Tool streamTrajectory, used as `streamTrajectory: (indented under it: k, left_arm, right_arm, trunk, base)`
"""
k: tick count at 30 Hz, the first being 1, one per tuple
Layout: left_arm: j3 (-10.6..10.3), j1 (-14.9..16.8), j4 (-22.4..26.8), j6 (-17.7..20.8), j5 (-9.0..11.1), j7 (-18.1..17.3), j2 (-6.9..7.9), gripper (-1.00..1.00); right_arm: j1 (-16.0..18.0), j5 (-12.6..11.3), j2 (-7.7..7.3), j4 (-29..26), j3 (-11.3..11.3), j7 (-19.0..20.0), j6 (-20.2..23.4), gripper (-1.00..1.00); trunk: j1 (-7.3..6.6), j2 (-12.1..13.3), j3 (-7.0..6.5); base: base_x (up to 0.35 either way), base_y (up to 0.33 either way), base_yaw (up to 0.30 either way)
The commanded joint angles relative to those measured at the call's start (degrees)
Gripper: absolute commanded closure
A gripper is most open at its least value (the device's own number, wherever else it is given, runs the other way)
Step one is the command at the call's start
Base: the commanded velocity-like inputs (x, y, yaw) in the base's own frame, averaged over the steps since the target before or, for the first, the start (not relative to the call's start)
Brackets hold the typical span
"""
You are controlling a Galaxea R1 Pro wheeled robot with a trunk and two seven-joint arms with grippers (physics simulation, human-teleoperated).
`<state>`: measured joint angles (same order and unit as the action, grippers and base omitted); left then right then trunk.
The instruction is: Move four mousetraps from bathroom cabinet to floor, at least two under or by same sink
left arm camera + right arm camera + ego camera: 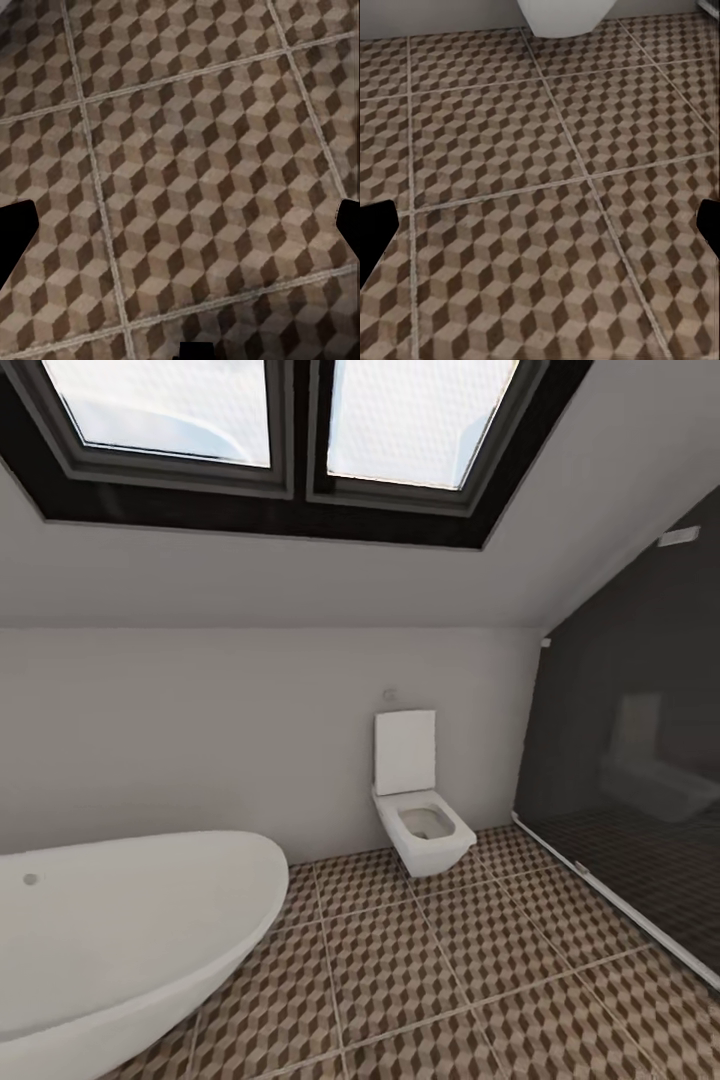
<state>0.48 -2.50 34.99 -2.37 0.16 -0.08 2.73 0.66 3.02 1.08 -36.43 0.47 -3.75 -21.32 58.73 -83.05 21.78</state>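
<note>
The left gripper (184, 217) looks straight down at the bathroom floor (195, 150): its two dark fingertips (15, 229) sit at the far edges of its wrist view, at about 9 and 3 o'clock, spread wide with nothing but cube-patterned tile and pale grout between them. The right gripper (544, 225) stands the same way, fingertips (375, 232) wide apart and empty over the same tiling, and at 12 o'clock in its wrist view the white underside of the toilet (564, 15) meets the floor by the grey wall. From the head camera, the toilet (420, 820) stands just right of centre against the back wall (200, 740), the oval bathtub (120, 930) fills the 8 o'clock corner, a dark glass shower screen (640, 760) closes off the 3 o'clock side, and a skylight (290, 420) spans the sloped ceiling at 12 o'clock. The patterned floor runs from the toilet down toward 6 o'clock, bare of any small boards. By my reading the task has barely begun, or the robot is between trips: no mousetrap lies on the tiles seen here and neither gripper carries one. The cabinet and the sink remain to be found by turning the base.
</note>
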Motion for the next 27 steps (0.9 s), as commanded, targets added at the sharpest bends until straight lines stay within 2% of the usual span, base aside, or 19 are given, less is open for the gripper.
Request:
streamTrajectory:
  k: [1, 27]
  left_arm:
    - [0.05, -0.01, 0.07, -0.09, 0.02, -0.01, 0.00, -1.00]
    - [0.05, 0.01, -0.25, -0.09, 0.02, -0.01, 0.00, -1.00]
  right_arm:
    - [0.04, 0.32, 0.00, 0.05, 0.05, -0.38, -0.12, -1.00]
    - [0.04, 0.32, -0.03, 0.05, 0.00, -0.38, -0.12, -1.00]
  trunk:
    - [0.00, -0.03, 0.04]
    - [0.00, -0.03, 0.10]
  base:
    - [0.000, 0.000, -0.257]
    - [0.000, 0.000, -0.285]
